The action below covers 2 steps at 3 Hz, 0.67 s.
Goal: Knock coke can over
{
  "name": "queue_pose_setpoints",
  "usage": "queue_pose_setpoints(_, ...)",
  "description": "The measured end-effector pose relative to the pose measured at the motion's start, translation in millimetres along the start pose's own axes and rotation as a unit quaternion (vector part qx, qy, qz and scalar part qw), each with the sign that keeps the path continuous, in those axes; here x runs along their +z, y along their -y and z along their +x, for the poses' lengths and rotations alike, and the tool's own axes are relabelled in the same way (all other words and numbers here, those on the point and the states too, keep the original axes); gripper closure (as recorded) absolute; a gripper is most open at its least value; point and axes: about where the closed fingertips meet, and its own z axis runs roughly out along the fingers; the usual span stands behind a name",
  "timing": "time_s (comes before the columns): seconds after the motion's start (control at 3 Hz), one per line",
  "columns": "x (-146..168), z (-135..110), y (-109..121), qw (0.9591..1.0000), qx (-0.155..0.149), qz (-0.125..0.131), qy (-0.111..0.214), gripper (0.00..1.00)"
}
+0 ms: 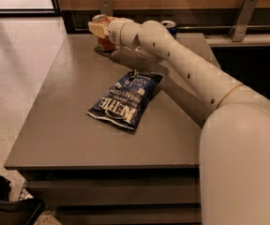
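The coke can (105, 44) stands upright near the far left edge of the grey table (69, 125). Its red-orange body shows below my wrist and its silver top (99, 18) shows above it. My gripper (96, 28) is right at the can, across its upper half, and hides the can's middle. The white arm reaches in from the lower right across the table.
A dark blue soda can (169, 27) stands at the table's far edge, behind my arm. A dark blue chips bag (124, 100) lies flat in the middle of the table. A wooden wall with metal brackets (242, 17) runs behind. Floor lies to the left.
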Motion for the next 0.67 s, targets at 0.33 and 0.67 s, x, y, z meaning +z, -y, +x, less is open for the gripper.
queue_pose_setpoints(0.33, -8.6, -15.8, -7.1, 0.9999, -0.005, -0.002, 0.011, 1.00)
queue_pose_setpoints(0.67, -32.1, -38.0, -14.0, 0.9996, -0.016, 0.003, 0.023, 1.00)
